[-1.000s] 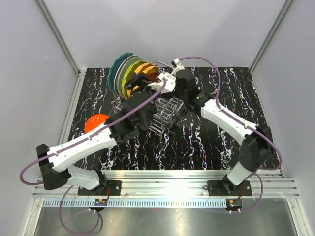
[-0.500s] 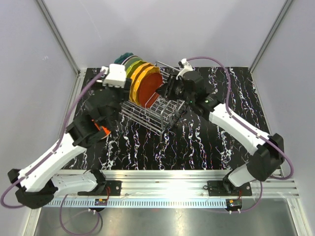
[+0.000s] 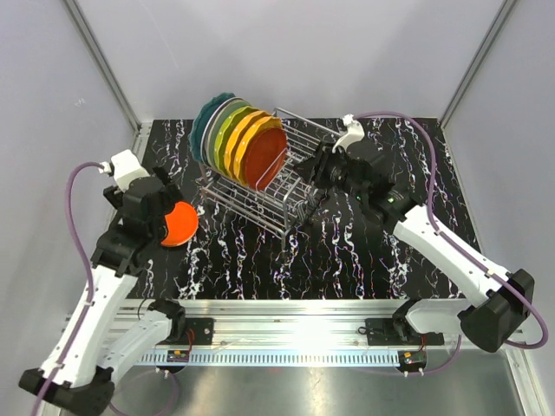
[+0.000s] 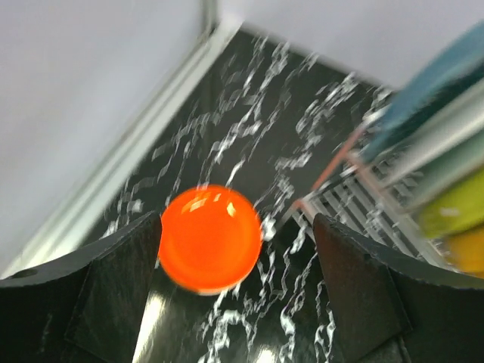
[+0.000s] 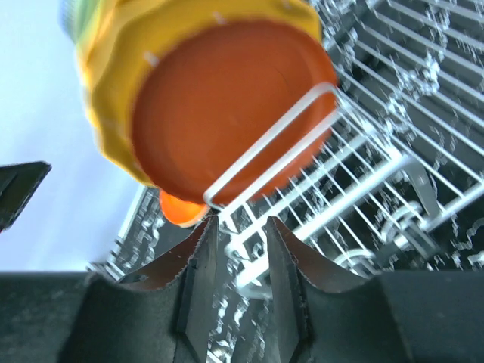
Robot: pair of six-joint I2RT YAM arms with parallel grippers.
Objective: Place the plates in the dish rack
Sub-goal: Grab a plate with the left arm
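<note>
The dish rack point(image 3: 260, 192) holds several plates point(image 3: 236, 139) on edge, from teal at the back to a red-orange plate point(image 3: 264, 156) in front. A loose red-orange plate point(image 3: 180, 224) lies flat on the table left of the rack. My left gripper point(image 3: 163, 218) hovers at its left edge, open and empty; in the left wrist view that plate point(image 4: 209, 238) lies between and below the spread fingers point(image 4: 113, 280). My right gripper point(image 3: 302, 173) sits at the rack's right side with its jaws slightly apart point(image 5: 240, 223), holding nothing, rack wires point(image 5: 355, 189) and the red-orange plate point(image 5: 227, 106) just ahead.
White walls with metal corner posts point(image 3: 104, 65) close off the black marbled table point(image 3: 364, 251) on the left, back and right. The rack's right half point(image 3: 303, 147) holds no plates. The arm bases stand on a rail point(image 3: 286, 321) at the near edge.
My left arm has swung from over the rack back to the left and down by the loose plate, its jaws widening. My right gripper drew back a little and opened slightly.
</note>
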